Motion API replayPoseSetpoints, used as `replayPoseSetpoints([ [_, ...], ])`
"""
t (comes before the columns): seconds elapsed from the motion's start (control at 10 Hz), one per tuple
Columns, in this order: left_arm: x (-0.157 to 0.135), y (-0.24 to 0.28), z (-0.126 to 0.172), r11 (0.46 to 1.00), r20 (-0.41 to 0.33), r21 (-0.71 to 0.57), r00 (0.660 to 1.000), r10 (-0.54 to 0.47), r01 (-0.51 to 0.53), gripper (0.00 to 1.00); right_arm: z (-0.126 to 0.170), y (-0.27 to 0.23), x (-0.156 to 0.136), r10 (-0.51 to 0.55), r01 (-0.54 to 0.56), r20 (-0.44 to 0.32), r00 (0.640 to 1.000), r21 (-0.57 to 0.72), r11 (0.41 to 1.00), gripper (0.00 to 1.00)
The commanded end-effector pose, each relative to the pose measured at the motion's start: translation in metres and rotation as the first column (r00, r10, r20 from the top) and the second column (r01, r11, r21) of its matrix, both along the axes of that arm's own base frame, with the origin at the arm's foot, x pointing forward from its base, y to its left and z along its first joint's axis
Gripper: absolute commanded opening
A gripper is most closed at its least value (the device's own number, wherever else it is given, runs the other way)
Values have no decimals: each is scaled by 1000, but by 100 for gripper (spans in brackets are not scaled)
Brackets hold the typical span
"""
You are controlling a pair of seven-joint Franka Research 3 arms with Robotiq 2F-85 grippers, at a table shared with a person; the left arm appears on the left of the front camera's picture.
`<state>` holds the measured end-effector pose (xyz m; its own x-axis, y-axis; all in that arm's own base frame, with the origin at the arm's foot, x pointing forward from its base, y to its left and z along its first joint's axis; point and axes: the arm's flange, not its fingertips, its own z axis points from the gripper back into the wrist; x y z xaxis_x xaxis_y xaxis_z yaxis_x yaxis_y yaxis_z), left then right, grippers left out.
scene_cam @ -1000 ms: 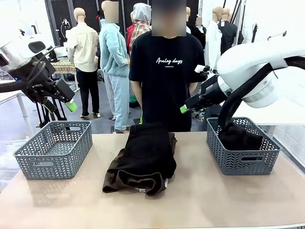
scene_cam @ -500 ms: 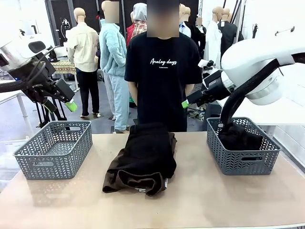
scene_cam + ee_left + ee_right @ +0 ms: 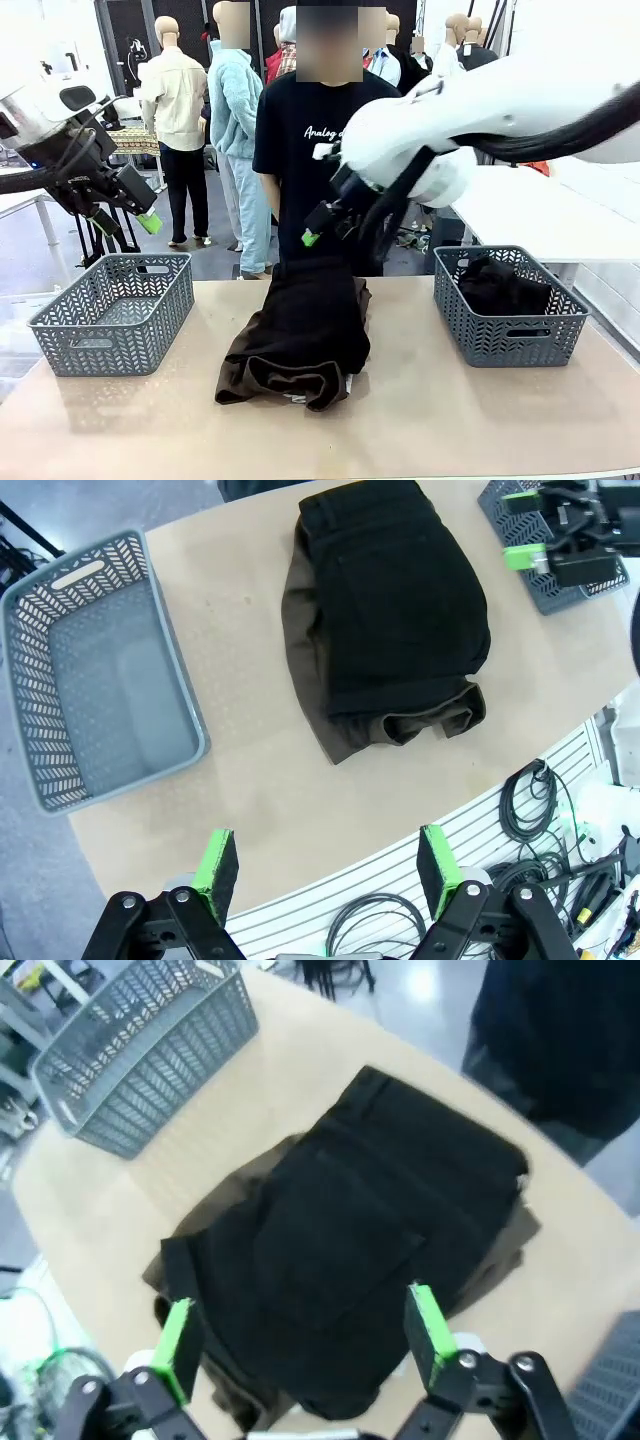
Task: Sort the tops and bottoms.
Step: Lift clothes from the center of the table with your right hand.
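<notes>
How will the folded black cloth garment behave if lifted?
Probably floppy: the folded black cloth garment lies in soft layers, so it would likely unfold and sag. It may drag the dark brown garment underneath it.

Light: bright, even, overhead | Shadows: soft beneath baskets (image 3: 110, 310) on table (image 3: 450, 420) | Front view: clear | Left wrist view: sharp, edges bowed | Right wrist view: blurred throughout

A grey basket (image 3: 112, 312) sits at the left end of the table (image 3: 440, 420), another basket (image 3: 505, 342) at the right. A person (image 3: 290, 170) in a black T-shirt stands behind. Cables (image 3: 528, 798) lie below the near edge, perhaps on a slatted panel.
</notes>
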<state>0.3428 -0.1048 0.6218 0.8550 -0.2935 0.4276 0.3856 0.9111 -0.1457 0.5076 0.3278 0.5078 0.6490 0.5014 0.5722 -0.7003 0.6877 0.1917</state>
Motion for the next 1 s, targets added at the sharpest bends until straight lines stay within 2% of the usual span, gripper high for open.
replayPoseSetpoints([
  [0.0,0,2,1,1000,1,-1,1000,0,0,93,1,13,22,-46,34,-101,994,-116,993,100],
  [0.1,0,2,1,1000,1,-1,1000,0,0,93,-13,21,25,-71,50,-121,990,-173,984,100],
  [0.2,0,2,1,1000,1,-1,1000,0,0,93,-17,26,24,-96,72,-100,990,-223,972,100],
  [0.3,0,2,1,1000,1,-1,1000,0,0,93,-4,22,27,11,-31,-90,996,-219,975,100],
  [0.4,0,2,1,1000,1,-1,1000,0,0,93,-26,15,24,-74,57,-97,992,-166,985,100],
  [0.5,0,2,1,1000,1,-1,1000,0,0,93,-26,15,24,-74,57,-97,992,-166,985,100],
  [0.6,0,2,1,1000,1,-1,1000,0,0,93,-21,19,24,-50,31,-93,994,-199,980,100],
  [0.7,0,2,1,1000,1,-1,1000,0,0,93,-29,27,22,-65,38,-90,994,-281,959,100],
  [0.9,0,2,1,1000,1,-1,1000,0,0,93,-53,46,28,-96,70,-56,994,-360,930,100],
])
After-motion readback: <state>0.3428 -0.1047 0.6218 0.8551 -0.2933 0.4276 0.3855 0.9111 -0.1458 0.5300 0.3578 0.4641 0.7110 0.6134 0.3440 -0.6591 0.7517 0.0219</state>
